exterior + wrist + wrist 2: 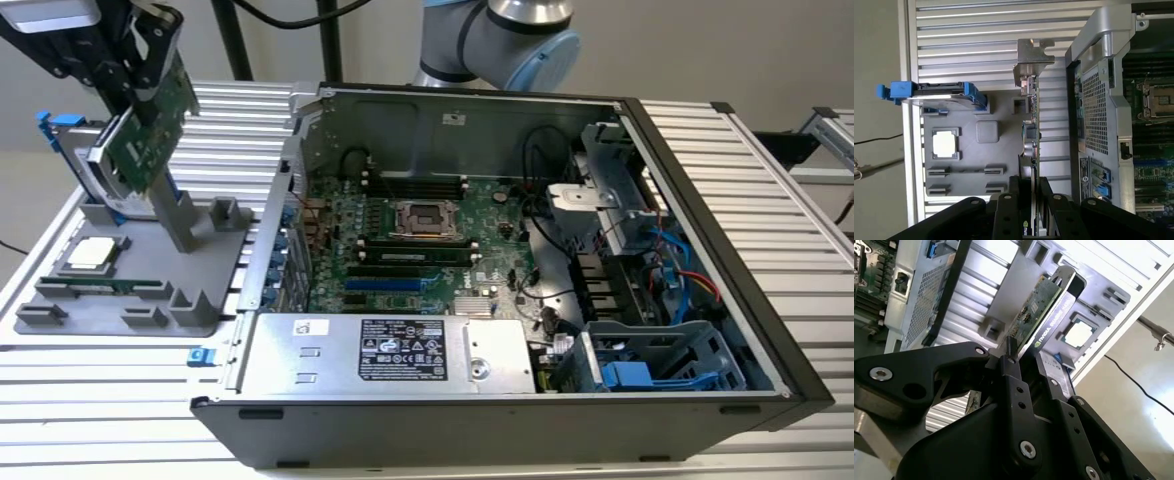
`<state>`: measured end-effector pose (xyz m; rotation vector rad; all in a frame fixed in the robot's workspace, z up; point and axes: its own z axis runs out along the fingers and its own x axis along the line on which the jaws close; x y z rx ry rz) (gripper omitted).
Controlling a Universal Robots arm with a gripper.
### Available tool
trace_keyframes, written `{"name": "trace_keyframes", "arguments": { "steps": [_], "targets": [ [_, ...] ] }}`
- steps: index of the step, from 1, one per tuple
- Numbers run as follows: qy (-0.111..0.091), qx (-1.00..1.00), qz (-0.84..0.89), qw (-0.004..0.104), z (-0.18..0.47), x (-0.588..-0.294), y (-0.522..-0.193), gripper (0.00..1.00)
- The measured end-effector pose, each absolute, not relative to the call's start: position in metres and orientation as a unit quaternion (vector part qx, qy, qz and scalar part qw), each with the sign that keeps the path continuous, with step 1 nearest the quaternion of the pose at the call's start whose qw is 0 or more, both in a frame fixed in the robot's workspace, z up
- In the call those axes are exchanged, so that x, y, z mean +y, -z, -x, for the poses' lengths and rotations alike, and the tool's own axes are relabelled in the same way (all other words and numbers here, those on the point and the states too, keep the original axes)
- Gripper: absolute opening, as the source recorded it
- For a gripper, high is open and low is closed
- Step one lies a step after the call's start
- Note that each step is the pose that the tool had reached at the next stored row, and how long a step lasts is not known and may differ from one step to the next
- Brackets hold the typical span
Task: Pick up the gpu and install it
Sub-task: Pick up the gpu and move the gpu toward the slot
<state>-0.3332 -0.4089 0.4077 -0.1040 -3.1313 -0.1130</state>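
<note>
**Fingers** [1013, 380]: two, black, closed flat against the two faces of the gpu [151, 135], pinching one long edge of the card near its middle.

**Gripper** [1032, 199]: black linkage, over the table's edge at the exterior view's left.

**Gpu:** thin flat card, hanging tilted from the gripper above the holder. The green circuit face shows in the exterior view and the black shrouded face in the second wrist view. The silver end bracket [1033, 55] is at one end, clear of the fingers. Whether the card's lower end touches the holder cannot be told.

**Holder** [127, 305]: grey moulded tray on the table, near the edge at the exterior view's left and just beside the case.

**Processor chip** [91, 253]: small, square and silver, lying flat in a recess of the holder.

**Hard drive** [936, 97]: silver with a blue frame, standing on edge in the holder, near the gpu.

**Computer case** [694, 240]: black and grey, lying on its side with the open side up, across the middle of the table.

**Motherboard** [400, 255]: green, on the case floor, with the processor socket [424, 215] near its centre.

**Power supply** [387, 350]: silver labelled box along the case's near wall.

**Table** [787, 200]: ribbed aluminium top that carries the holder and the case.

**Arm** [507, 35]: grey with a blue-capped joint, behind the case at the table's far edge.
</note>
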Motion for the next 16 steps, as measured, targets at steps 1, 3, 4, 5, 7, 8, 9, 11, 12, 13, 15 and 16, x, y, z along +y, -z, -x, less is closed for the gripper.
{"name": "trace_keyframes", "arguments": {
  "steps": [1, 3, 4, 5, 7, 8, 9, 11, 12, 13, 15, 16],
  "targets": [
    [0.036, -0.999, 0.033, 0.003, 0.3332, -0.4089, -0.4085, 0.00],
    [0.036, -0.999, 0.033, 0.003, 0.3332, -0.4089, -0.4101, 0.00],
    [0.036, -0.999, 0.033, 0.003, 0.3332, -0.4089, -0.4107, 0.00],
    [0.036, -0.999, 0.033, 0.003, 0.3332, -0.4089, -0.4113, 0.00],
    [0.036, -0.999, 0.033, 0.003, 0.3332, -0.4089, -0.4121, 0.00],
    [0.036, -0.999, 0.033, 0.003, 0.3332, -0.4089, -0.4125, 0.00],
    [0.036, -0.999, 0.033, 0.003, 0.3332, -0.4089, -0.4125, 0.00],
    [0.036, -0.999, 0.033, 0.003, 0.3332, -0.4089, -0.4126, 0.00],
    [0.036, -0.999, 0.033, 0.003, 0.3332, -0.4089, -0.4126, 0.00],
    [0.036, -0.999, 0.033, 0.003, 0.3332, -0.4089, -0.4127, 0.00],
    [0.036, -0.999, 0.033, 0.003, 0.3325, -0.4089, -0.4128, 0.00],
    [0.036, -0.999, 0.033, 0.003, 0.3321, -0.4089, -0.4127, 0.00]
  ]
}}
